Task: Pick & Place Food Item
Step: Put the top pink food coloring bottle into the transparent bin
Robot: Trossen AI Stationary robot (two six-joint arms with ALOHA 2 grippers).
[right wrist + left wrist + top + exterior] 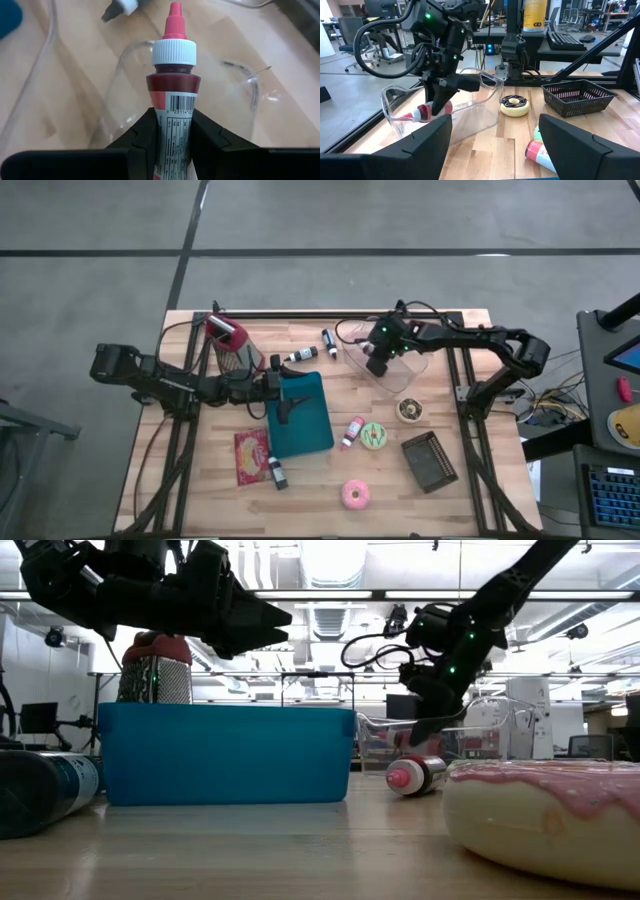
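My right gripper (pixel 378 362) is shut on a small red bottle (pixel 173 75) with a white cap and a pink tip. It holds the bottle down inside a clear plastic container (pixel 402 370) at the table's far middle. The left wrist view also shows this bottle (pixel 424 111) behind the container's clear wall (pixel 470 112). My left gripper (pixel 287 395) is open and empty, hovering over a teal bin (pixel 305 420) left of the container. My right gripper pinches the bottle's labelled body (pixel 172 127) between its two fingers (pixel 142 135), below the white cap. The fingers slant down from above, and the bottle lies across them with its pink tip pointing away from the wrist. I cannot tell whether the bottle touches the container's floor.
A pink-capped bottle (pixel 352 432), a green donut (pixel 374 436), a chocolate donut (pixel 409 410), a pink donut (pixel 355 494) and a black basket (pixel 429 461) lie nearer. Two dark bottles (pixel 300 356) (pixel 329 342) lie far. A red-topped grater (pixel 227 340) and a snack packet (pixel 251 455) are on the left.
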